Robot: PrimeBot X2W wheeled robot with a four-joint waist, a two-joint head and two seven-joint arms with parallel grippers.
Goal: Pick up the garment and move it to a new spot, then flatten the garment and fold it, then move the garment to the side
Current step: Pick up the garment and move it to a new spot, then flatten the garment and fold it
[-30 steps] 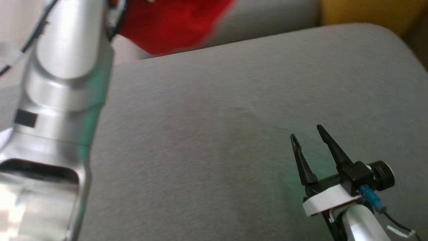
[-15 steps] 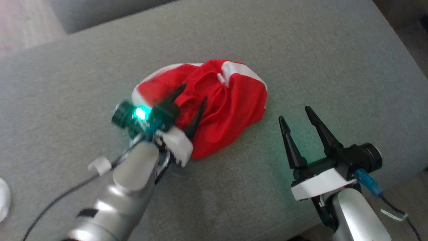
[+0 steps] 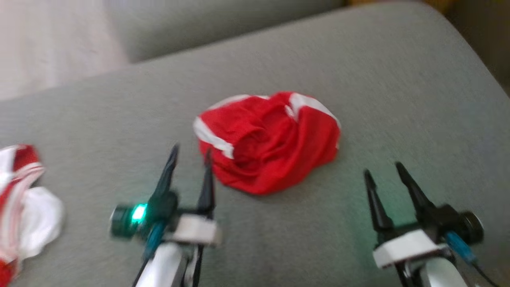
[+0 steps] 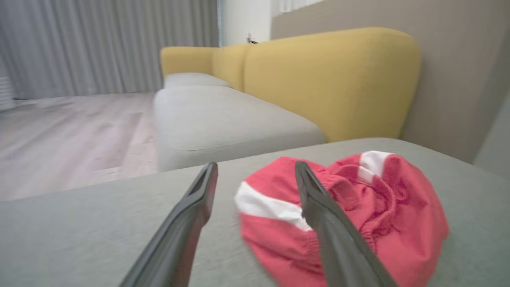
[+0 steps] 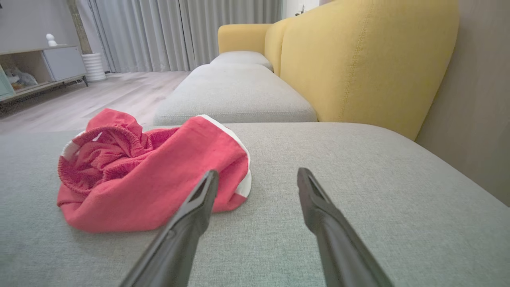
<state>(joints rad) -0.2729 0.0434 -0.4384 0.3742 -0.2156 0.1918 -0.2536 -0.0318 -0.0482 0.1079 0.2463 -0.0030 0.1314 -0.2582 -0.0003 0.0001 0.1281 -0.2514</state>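
Two grippers stand with fingers spread wide and nothing between them: the left gripper and the right gripper, both low over the grey cushion. The garment, red with white bands, lies in a crumpled heap near the cushion's middle. It is just beyond the left gripper and to its right. That gripper's right fingertip sits just beside the heap's near-left edge, though I cannot tell whether it touches. The right gripper is apart from the heap, which lies to its far left, so the left arm is nearer. The heap spreads somewhat more left to right than near to far, but bunched as it is, its true long axis is a guess. A gathered waistband shows on top, with the hems tucked under. The head view is blurred. Another red-and-white bundle at the left is cut off by the frame.
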